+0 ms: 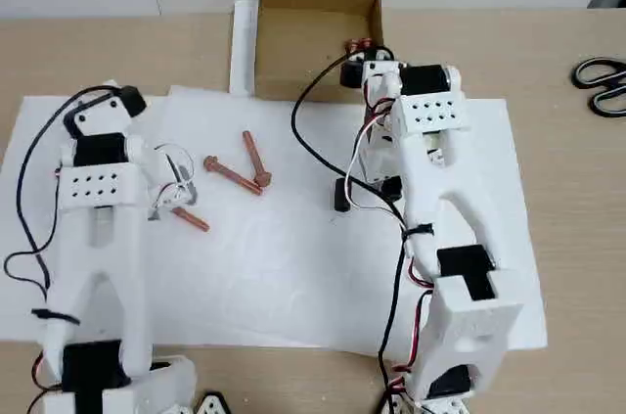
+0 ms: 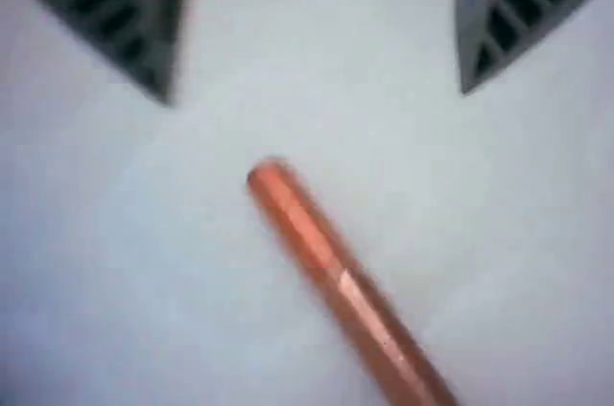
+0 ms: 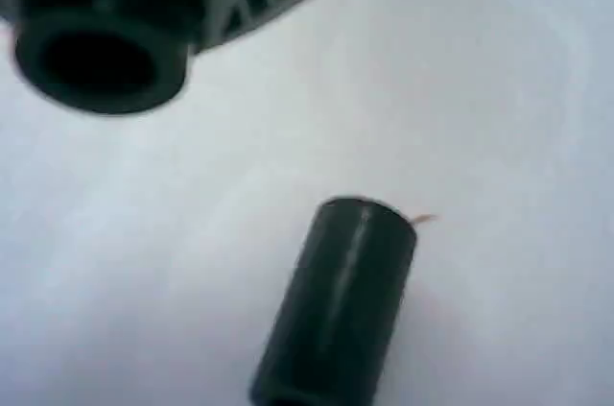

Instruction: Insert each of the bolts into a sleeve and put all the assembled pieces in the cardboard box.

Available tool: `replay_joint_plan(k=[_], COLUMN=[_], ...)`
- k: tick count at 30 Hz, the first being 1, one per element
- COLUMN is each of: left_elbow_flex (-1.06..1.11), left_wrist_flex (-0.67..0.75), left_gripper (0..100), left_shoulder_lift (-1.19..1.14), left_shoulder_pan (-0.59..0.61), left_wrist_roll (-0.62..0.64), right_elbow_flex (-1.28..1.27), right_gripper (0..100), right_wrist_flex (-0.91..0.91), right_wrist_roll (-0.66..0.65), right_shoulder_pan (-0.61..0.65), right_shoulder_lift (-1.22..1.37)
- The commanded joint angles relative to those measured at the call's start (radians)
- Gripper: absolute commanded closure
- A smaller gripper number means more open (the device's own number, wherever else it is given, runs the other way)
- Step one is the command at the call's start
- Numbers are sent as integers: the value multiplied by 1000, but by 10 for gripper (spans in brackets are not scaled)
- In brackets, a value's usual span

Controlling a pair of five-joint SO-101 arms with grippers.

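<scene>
My left gripper (image 2: 317, 89) hangs open over a copper bolt (image 2: 336, 276) lying on the white sheet, with one finger to each side of the bolt's tip. In the high view this bolt (image 1: 192, 220) lies just beside the left gripper (image 1: 176, 197). Two more bolts (image 1: 233, 176) (image 1: 256, 158) lie to its right. My right gripper (image 1: 387, 184) is shut on a black sleeve (image 3: 101, 60) whose open end faces the camera. A second black sleeve (image 3: 336, 300) lies on the sheet close by (image 1: 342, 194). The cardboard box (image 1: 293, 3) stands open at the back.
Copper pieces (image 1: 358, 45) sit by the box's right wall, partly hidden behind the right arm. Scissors (image 1: 602, 81) lie at the far right on the wooden table. The white sheet (image 1: 274, 267) covers the middle of the table.
</scene>
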State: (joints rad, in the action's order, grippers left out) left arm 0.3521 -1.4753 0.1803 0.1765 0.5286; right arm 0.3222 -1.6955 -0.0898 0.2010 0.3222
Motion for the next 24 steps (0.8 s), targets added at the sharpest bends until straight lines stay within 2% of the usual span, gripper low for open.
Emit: replay_joint_plan(k=[1, 9, 24], left_elbow_flex=[2, 1, -1], left_wrist_flex=[103, 224, 327], left_gripper=[925, 935, 935], left_shoulder_lift=[-41, -222, -316], left_shoulder_pan=[5, 3, 5], left_wrist_roll=[167, 311, 410], right_elbow_flex=[14, 14, 14], right_gripper=[995, 995, 995], right_wrist_flex=[-10, -10, -10], right_wrist_roll=[-9, -9, -9], right_shoulder_pan=[-1, 4, -1], right_shoulder_lift=[-84, -96, -96])
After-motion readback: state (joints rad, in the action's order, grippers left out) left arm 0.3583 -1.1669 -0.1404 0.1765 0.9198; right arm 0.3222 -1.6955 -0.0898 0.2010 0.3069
